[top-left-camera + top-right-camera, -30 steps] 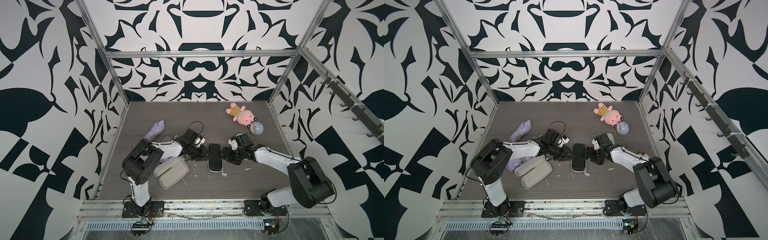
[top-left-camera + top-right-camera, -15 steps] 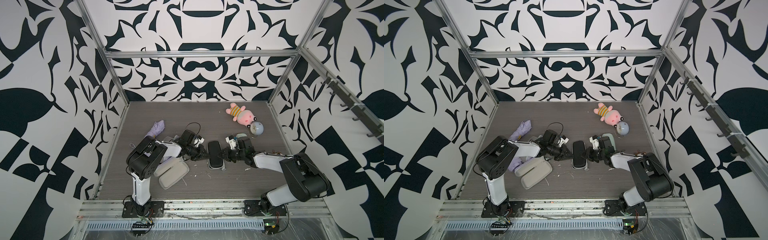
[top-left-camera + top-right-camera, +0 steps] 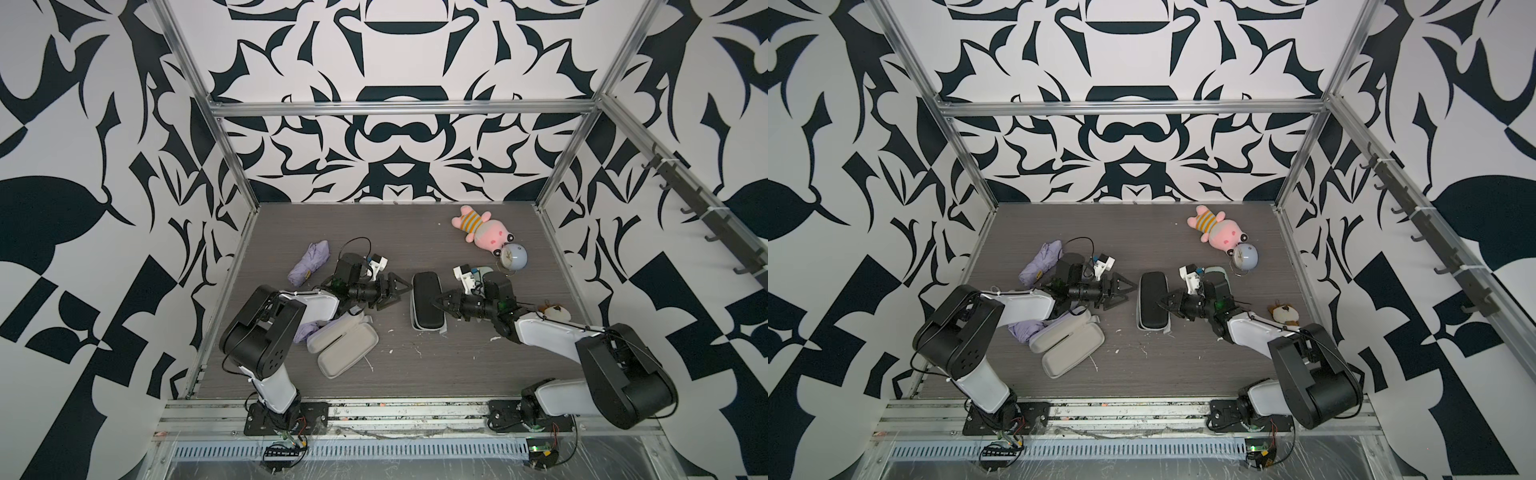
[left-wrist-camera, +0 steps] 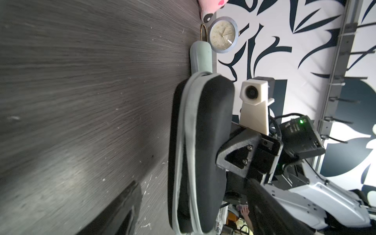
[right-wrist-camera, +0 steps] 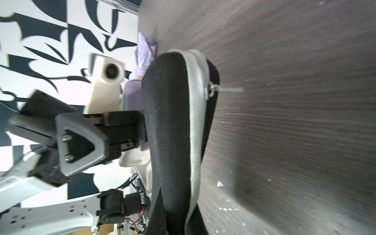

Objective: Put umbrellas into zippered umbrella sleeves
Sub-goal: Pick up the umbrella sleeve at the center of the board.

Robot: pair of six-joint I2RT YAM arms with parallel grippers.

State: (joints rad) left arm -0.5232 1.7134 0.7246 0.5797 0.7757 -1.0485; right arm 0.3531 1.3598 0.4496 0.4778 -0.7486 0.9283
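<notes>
I am working at the black sleeve in the middle of the table. My left gripper is standing jaws apart just beside it, and my right gripper is pressing its edge, jaws together (pinching anything? I cannot tell). A light grey sleeve is lying open and empty and a lilac umbrella is waiting outside, so most is remaining. Only the wrist views are showing the zip tapes parting and the zipper pull lying free.
</notes>
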